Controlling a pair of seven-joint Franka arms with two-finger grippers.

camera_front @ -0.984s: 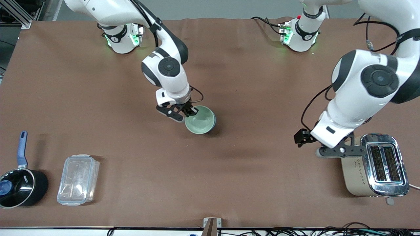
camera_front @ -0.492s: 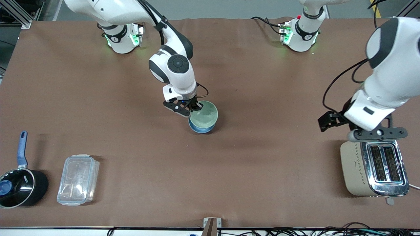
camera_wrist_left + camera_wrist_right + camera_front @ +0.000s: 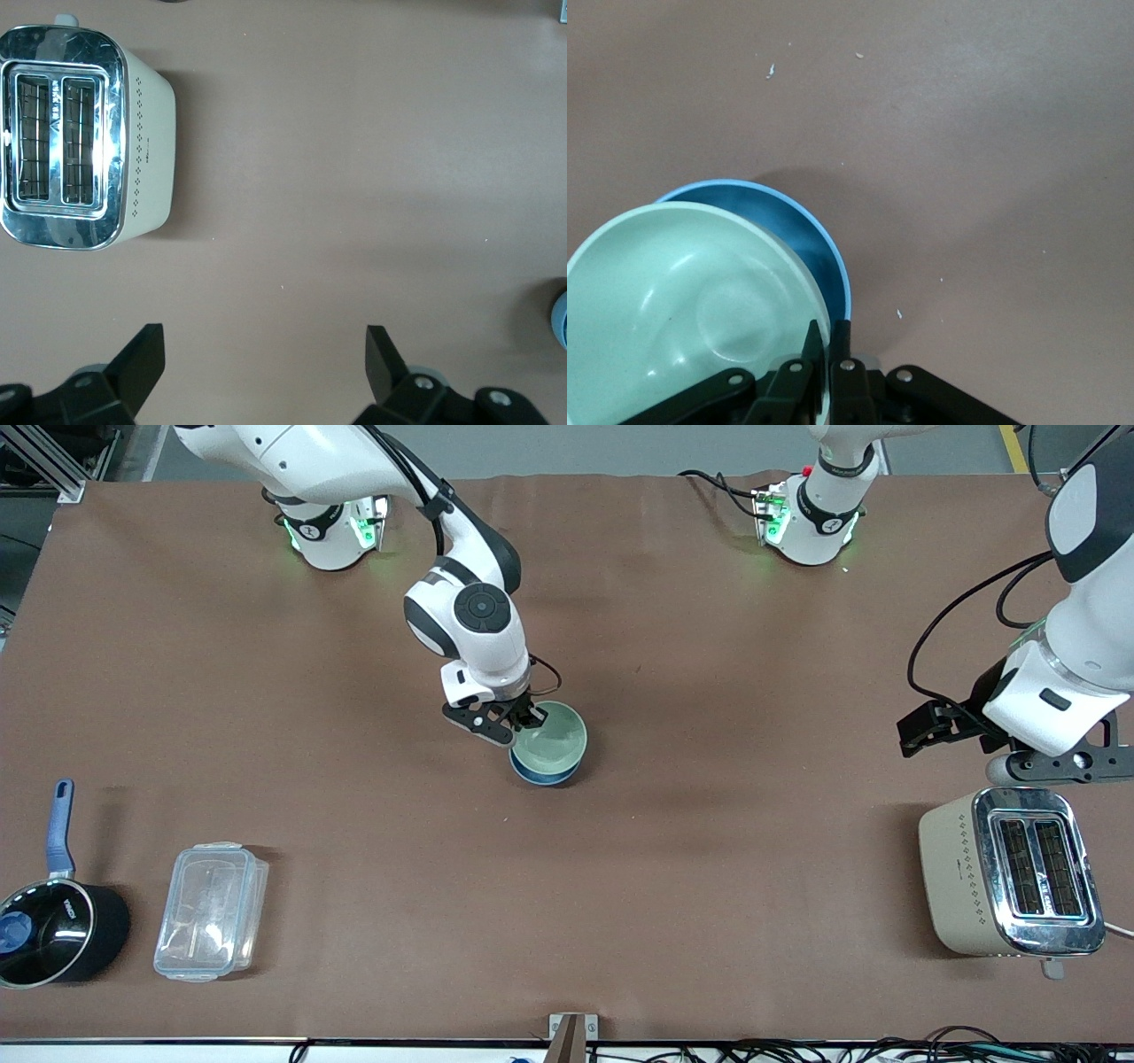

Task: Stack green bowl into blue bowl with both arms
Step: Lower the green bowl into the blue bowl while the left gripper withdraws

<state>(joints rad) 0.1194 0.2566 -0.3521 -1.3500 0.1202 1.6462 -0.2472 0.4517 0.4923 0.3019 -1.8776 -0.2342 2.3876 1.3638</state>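
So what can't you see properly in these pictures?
- Blue bowl: the green bowl covers most of it in the front and right wrist views.
- Whether the green bowl sits fully down: hidden.
- Left gripper: finger bases cut off in the left wrist view.
- Saucepan: cut by the front view's edge.
- Right gripper pinches the green bowl's rim.

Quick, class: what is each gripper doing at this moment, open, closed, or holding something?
Right gripper: closed on the green bowl rim, over the blue bowl.
Left gripper: open, empty, in the air near the toaster.
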